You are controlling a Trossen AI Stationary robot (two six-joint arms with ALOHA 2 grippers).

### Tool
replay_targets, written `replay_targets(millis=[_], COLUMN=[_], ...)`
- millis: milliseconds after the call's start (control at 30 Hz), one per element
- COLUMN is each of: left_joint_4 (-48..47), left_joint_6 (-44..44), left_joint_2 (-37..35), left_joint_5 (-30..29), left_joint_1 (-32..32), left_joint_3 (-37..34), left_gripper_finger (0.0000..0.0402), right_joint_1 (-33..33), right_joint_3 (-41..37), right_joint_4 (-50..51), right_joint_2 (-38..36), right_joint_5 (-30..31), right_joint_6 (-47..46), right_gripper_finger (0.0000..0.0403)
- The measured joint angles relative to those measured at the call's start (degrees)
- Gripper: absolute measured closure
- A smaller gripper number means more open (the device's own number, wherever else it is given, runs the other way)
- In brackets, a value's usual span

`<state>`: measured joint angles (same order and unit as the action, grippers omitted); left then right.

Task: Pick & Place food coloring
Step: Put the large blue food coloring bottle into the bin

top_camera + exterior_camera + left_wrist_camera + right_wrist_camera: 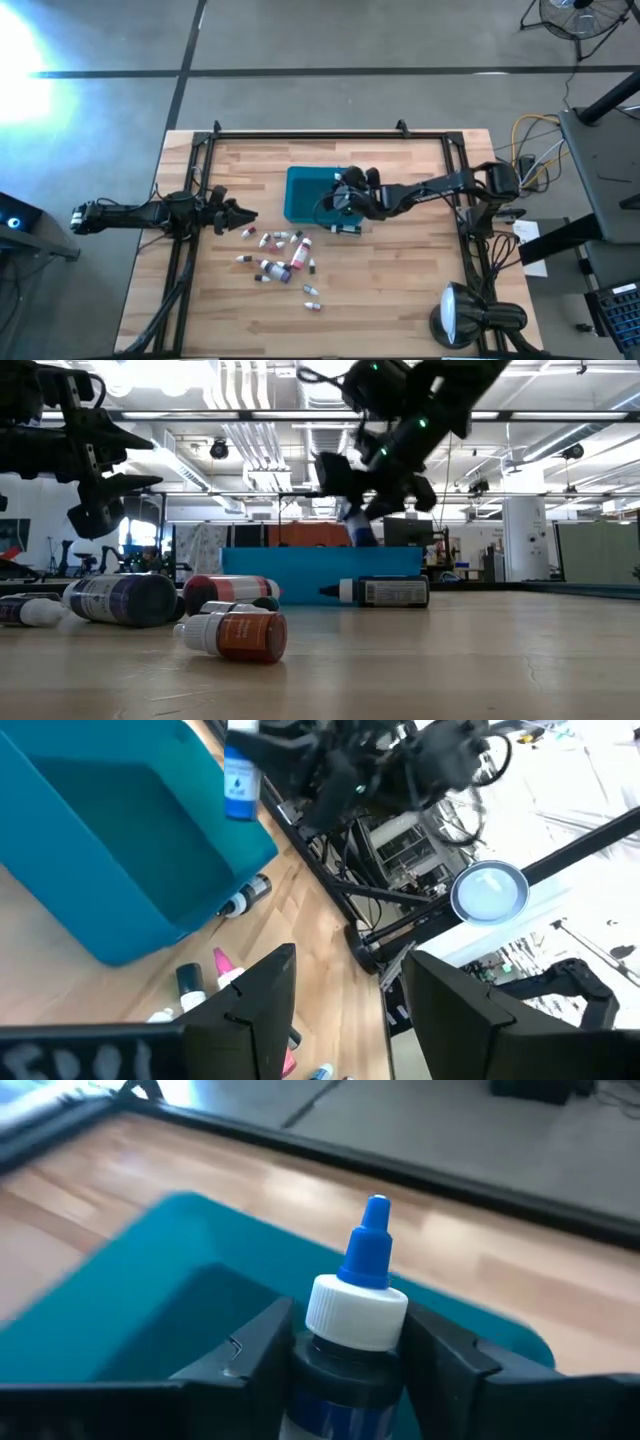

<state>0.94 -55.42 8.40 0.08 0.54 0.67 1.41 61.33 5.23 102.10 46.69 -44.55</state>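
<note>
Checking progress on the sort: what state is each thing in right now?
Right claw: shut on the blue bottle, above the bin.
Blue bottle: held upright, cap on.
Teal bin: open-topped; nothing visible inside.
Left claw: open, holding nothing, beside the loose bottles.
Loose bottles: lying on the table, capped.
Dark bottle: on its side by the bin.

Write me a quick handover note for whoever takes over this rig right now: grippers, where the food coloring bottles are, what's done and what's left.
Right gripper: shut on a blue-tipped bottle, held above the teal bin, not yet released.
Left gripper: open, empty, hovering at the left edge of the bottle cluster.
Loose bottles: about a dozen lying on the table in front of the bin; one dark bottle lies against the bin's front right corner.
Done: one bottle picked. The bin's visible interior looks empty.
Left: drop this bottle in, then move the rest.
</note>
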Motion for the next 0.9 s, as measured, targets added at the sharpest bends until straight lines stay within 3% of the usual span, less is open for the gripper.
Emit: replay_targets(millis=[300,633,900], left_joint_4=[0.10,0.17,0.12], left_joint_6=[-2.21,-3.58,-3.17], left_joint_2=[0.00,0.00,0.03], left_joint_5=[-0.02,-0.22,-1.55], left_joint_1=[0.00,0.04,0.04], left_joint_3=[0.00,0.00,0.00], left_gripper_finger=[0.0241,0.0241,0.0241], right_joint_1=[-0.02,-3.02,-7.05], right_joint_3=[-7.85,-6.00,-5.99], right_joint_4=[-0.12,0.23,6.40], right_joint_2=[-0.05,-1.39,-2.38], right_joint_5=[0.00,-3.53,-3.75], right_joint_6=[-7.51,-3.88,-10.78], right_gripper_finger=[0.0247,0.0227,0.0239])
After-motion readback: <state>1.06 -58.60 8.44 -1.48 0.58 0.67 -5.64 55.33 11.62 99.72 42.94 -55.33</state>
